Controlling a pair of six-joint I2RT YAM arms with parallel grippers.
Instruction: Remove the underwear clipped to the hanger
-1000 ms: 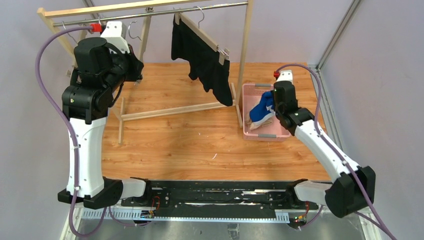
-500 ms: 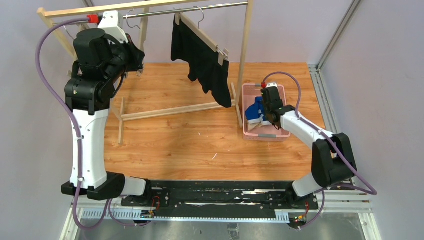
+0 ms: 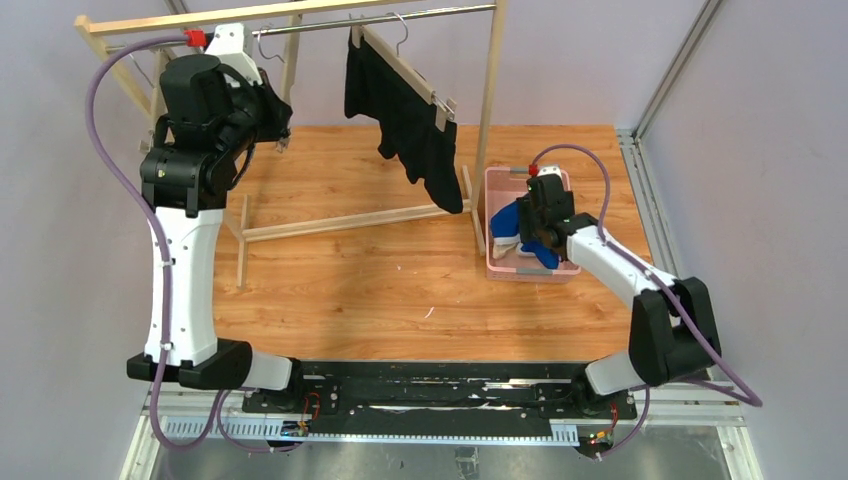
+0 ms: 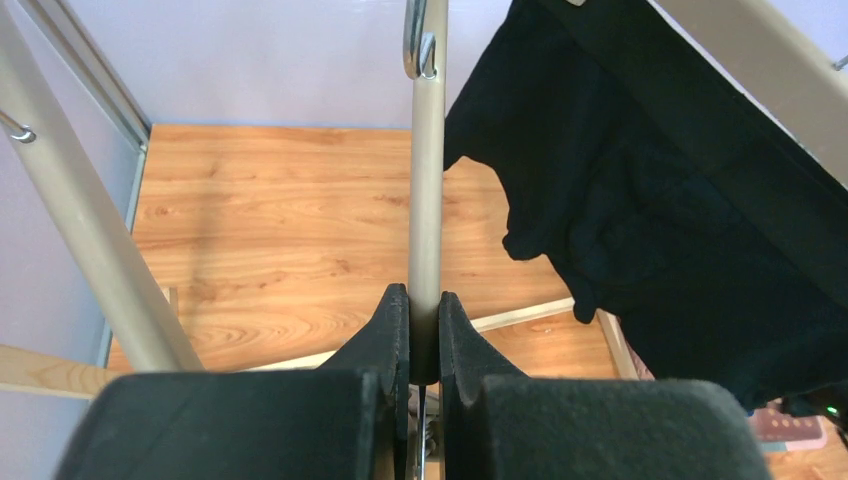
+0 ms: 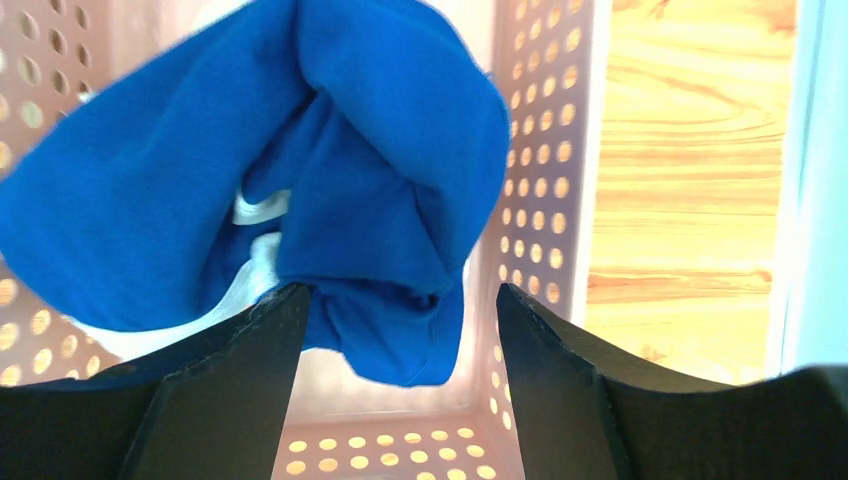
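Records bright blue white-trimmed cloth brief (image 5: 350, 130) in pink perforated plastic basket (image 5: 545, 150) under right claw (image 5: 400, 300), spread wide and empty; finds plain black cloth brief (image 3: 410, 120) still clipped to wooden hanger (image 3: 405, 68) and left claw (image 4: 424, 300) clamped tight on beige bar (image 4: 427, 200).

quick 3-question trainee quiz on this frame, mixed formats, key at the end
1. True or false: the black underwear is clipped to its hanger on the rack.
2. Where is the blue underwear?
A. Clipped to a hanger
B. At the pink basket, between the parted fingers of the right gripper
C. On the table by the left arm's base
3. Fill in: the left gripper is shut on a beige ____.

Key: 1 true; 2 B; 3 bar.
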